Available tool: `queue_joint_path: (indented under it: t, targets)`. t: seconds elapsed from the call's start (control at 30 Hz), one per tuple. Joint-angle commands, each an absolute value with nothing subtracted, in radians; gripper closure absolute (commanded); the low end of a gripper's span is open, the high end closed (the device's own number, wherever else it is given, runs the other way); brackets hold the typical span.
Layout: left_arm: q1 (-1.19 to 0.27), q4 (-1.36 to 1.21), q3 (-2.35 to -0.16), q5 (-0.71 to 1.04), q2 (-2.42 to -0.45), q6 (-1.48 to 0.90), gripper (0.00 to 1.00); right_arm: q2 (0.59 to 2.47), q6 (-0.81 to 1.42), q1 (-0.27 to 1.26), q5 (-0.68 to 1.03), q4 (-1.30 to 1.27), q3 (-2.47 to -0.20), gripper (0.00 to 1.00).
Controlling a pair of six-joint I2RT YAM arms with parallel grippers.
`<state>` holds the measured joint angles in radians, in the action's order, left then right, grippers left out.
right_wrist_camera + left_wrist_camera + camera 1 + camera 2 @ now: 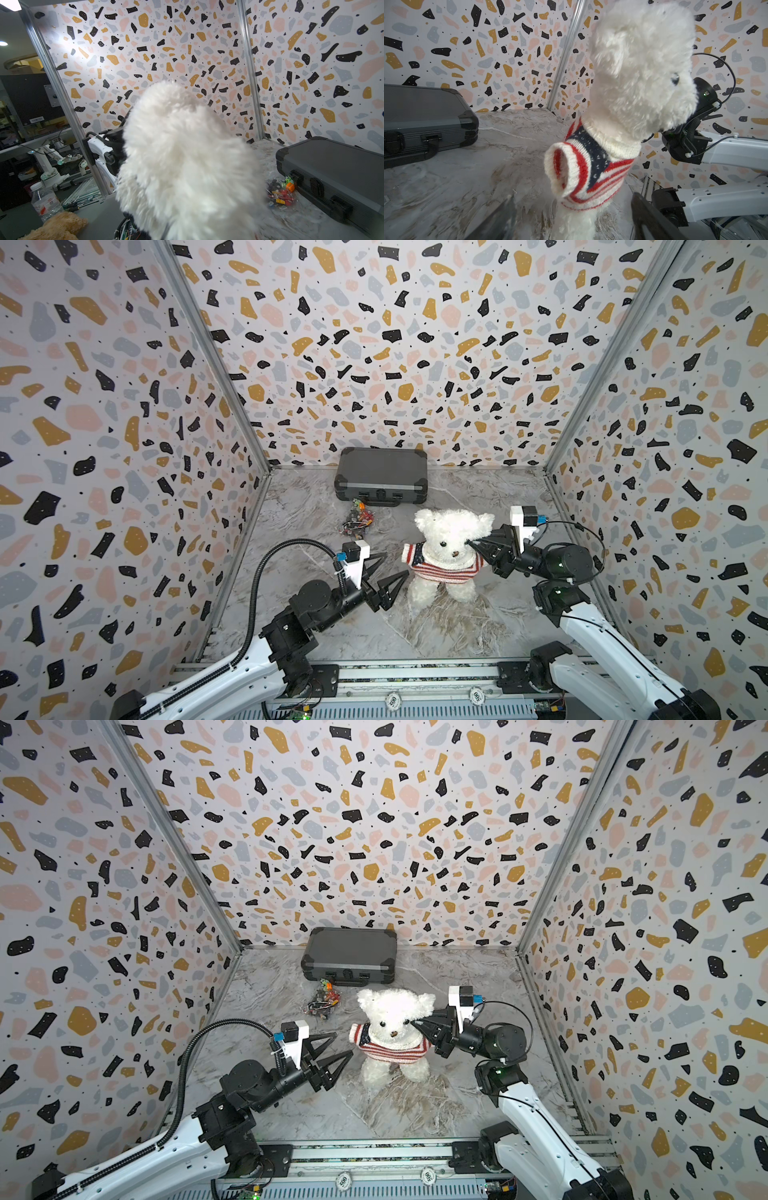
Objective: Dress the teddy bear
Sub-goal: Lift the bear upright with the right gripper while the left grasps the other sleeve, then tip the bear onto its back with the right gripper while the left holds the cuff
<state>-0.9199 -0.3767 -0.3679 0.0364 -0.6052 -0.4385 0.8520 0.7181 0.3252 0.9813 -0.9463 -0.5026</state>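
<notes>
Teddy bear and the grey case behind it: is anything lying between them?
Yes. A small pile of colourful bits lies in front of the case, beside the teddy bear's head; both top views show it.

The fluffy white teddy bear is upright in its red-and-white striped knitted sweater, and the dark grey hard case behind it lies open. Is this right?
Not quite. The dark grey hard case lies closed, as both top views show. The rest holds: the fluffy white teddy bear is upright in its striped knitted sweater.
</notes>
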Motion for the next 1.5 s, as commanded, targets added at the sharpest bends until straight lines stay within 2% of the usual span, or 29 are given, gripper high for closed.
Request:
queue_joint_path:
  t: [0.0,0.13,0.37,0.67,0.73,0.97,1.1,1.2,1.27,1.37,1.47]
  targets:
    - [-0.917,-0.601,-0.326,0.09,-0.626,-0.48,0.01,0.856,0.823,0.319,1.003,-1.105,-0.573,1.0]
    - [-0.924,-0.754,-0.307,0.184,-0.695,-0.495,0.0,0.882,0.896,0.319,1.018,-1.194,-0.583,1.0]
    - [-0.949,-0.902,-0.345,0.239,-0.822,-0.465,0.0,0.932,1.023,0.321,1.021,-1.398,-0.567,1.0]
    - [-0.97,-1.006,-0.394,0.249,-0.948,-0.447,0.02,0.94,0.985,0.35,1.026,-1.367,-0.563,1.0]
    - [-0.969,-1.04,-0.402,0.256,-0.977,-0.455,0.06,0.942,0.986,0.357,1.025,-1.368,-0.56,1.0]
    - [-0.971,-1.1,-0.428,0.256,-1.037,-0.475,0.44,0.938,0.984,0.365,1.016,-1.371,-0.557,1.0]
    - [-0.971,-1.094,-0.416,0.236,-1.013,-0.474,0.79,0.92,0.937,0.367,1.01,-1.3,-0.547,1.0]
    - [-0.971,-1.058,-0.411,0.218,-0.98,-0.462,0.93,0.893,0.874,0.369,0.996,-1.216,-0.537,0.99]
    - [-0.971,-1.028,-0.411,0.207,-0.956,-0.455,1.0,0.871,0.814,0.376,0.992,-1.136,-0.535,0.89]
    - [-0.971,-0.939,-0.426,0.166,-0.914,-0.424,1.0,0.825,0.692,0.386,0.976,-0.951,-0.535,0.64]
    - [-0.971,-0.726,-0.476,0.068,-0.861,-0.35,1.0,0.756,0.545,0.387,0.912,-0.702,-0.538,0.47]
